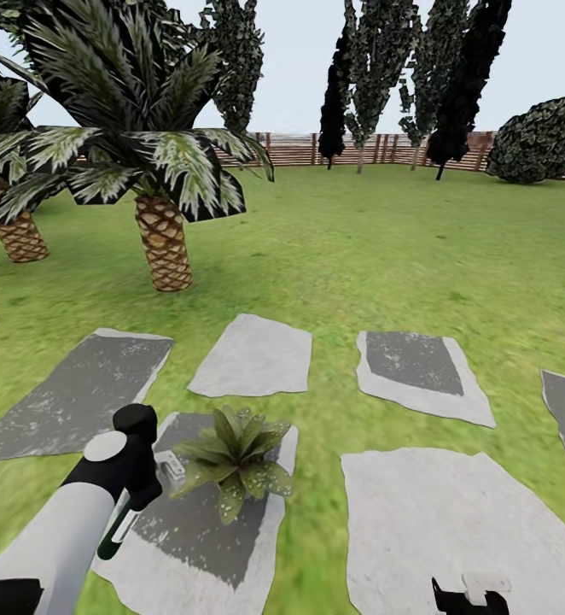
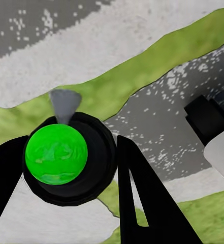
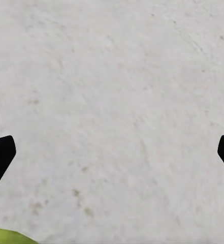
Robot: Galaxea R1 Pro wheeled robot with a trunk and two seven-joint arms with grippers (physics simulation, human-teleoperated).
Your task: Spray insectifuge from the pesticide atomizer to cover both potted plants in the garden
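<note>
Green lawn [image 1: 385, 256] is spread around; the pesticide atomizer [image 2: 58, 155] is gripped by the left pincer [image 2: 71, 168] beside a potted plant [image 1: 235, 457]. Right pincer [image 3: 112, 152] is held open.

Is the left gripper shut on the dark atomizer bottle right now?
Yes. In the left wrist view the left gripper has black fingers hugging the dark, green-capped atomizer bottle.

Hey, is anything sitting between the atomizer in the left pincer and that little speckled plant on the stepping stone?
Nothing visible stands in the way. The left pincer holds the pesticide atomizer just beside the potted plant on the grey stepping stone; only bare stone shows between them.
</note>
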